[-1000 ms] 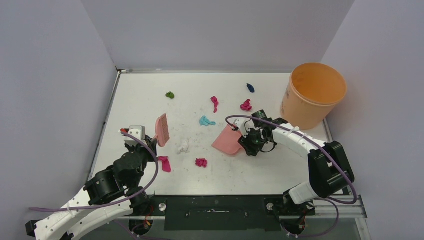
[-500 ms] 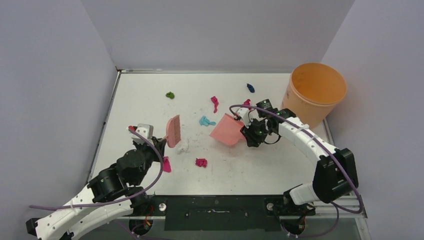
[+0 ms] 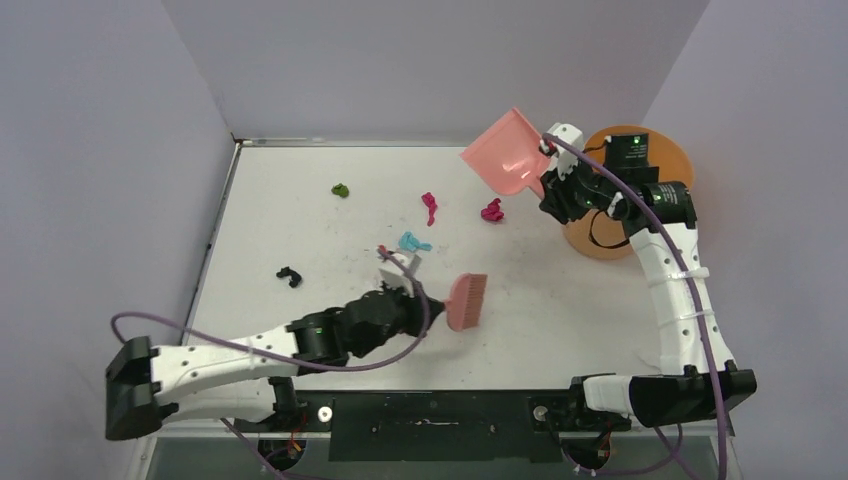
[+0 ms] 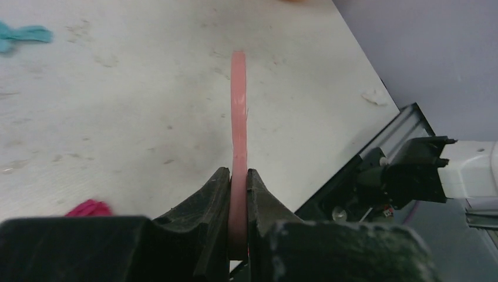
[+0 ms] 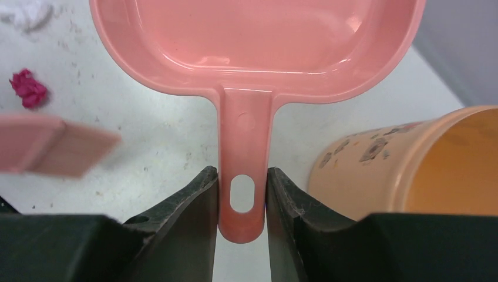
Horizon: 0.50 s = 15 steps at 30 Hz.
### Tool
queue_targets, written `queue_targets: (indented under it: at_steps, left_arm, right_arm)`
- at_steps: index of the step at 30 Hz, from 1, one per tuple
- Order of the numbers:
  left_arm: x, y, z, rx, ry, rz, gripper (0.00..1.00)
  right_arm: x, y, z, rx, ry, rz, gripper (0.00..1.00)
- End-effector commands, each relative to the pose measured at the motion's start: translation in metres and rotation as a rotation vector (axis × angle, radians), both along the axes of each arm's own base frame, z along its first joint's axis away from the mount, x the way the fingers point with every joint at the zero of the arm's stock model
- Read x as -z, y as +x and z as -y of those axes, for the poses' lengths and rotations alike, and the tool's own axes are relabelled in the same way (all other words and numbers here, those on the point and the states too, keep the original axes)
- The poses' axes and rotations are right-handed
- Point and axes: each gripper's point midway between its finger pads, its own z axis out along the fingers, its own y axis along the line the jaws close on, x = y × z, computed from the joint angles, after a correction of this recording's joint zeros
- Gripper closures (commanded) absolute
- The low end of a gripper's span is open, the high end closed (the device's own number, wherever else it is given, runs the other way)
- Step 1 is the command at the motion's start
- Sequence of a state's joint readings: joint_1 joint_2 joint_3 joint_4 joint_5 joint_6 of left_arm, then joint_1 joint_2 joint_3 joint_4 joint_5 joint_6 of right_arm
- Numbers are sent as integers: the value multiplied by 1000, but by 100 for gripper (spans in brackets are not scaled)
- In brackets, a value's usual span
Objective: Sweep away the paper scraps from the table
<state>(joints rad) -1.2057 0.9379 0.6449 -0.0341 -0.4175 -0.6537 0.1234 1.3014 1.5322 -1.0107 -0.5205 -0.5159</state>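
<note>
On the white table (image 3: 280, 220) lie a green scrap (image 3: 341, 190), two magenta scraps (image 3: 430, 207) (image 3: 492, 211), a cyan scrap (image 3: 412, 242) and a dark scrap (image 3: 289, 276). My left gripper (image 3: 432, 303) is shut on the pink hand brush (image 3: 466, 300), well above the table's front middle. The left wrist view shows the brush handle (image 4: 238, 117) edge-on between the jaws, with a magenta scrap (image 4: 88, 207) and the cyan scrap (image 4: 23, 33) to its left. My right gripper (image 3: 553, 183) is shut on the handle (image 5: 244, 170) of the pink dustpan (image 3: 508, 152), held high beside the bucket. The pan (image 5: 258, 41) looks empty.
An orange bucket (image 3: 600, 235) stands at the table's back right, partly under the right arm; it also shows in the right wrist view (image 5: 411, 170). A white scrap (image 5: 29, 14) and a magenta scrap (image 5: 26, 88) show to the left of the pan. Grey walls enclose the table on three sides.
My right arm has lifted the dustpan off the table, up and back towards the bucket. My left arm has swung the brush right across the front; the front scraps no longer show from above.
</note>
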Motion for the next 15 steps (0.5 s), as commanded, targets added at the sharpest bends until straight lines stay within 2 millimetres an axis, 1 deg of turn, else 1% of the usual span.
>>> queue_targets:
  at_steps: [1, 4, 5, 6, 8, 12, 15]
  left_arm:
    - [-69, -15, 101, 108, -262, -2, 100]
    - [-60, -23, 157, 146, -284, -62, 100]
    - [-62, -26, 175, 169, -305, -76, 100]
    - [-59, -28, 191, 184, -318, -91, 100]
    - [-63, -32, 222, 219, -375, -115, 100]
    - [-66, -30, 272, 260, -484, -143, 100]
    - [-67, -37, 316, 341, -559, -198, 100]
  right_arm:
    - [-66, -3, -8, 9, 101, 154, 95]
    - [-94, -2, -5, 72, 152, 242, 95]
    - [-101, -2, -4, 88, 164, 264, 95]
    - [-106, -3, -3, 102, 175, 280, 95]
    - [-112, -4, -2, 122, 197, 298, 95]
    - [-113, -9, -6, 118, 229, 293, 95]
    - [-113, -11, -8, 113, 241, 293, 95]
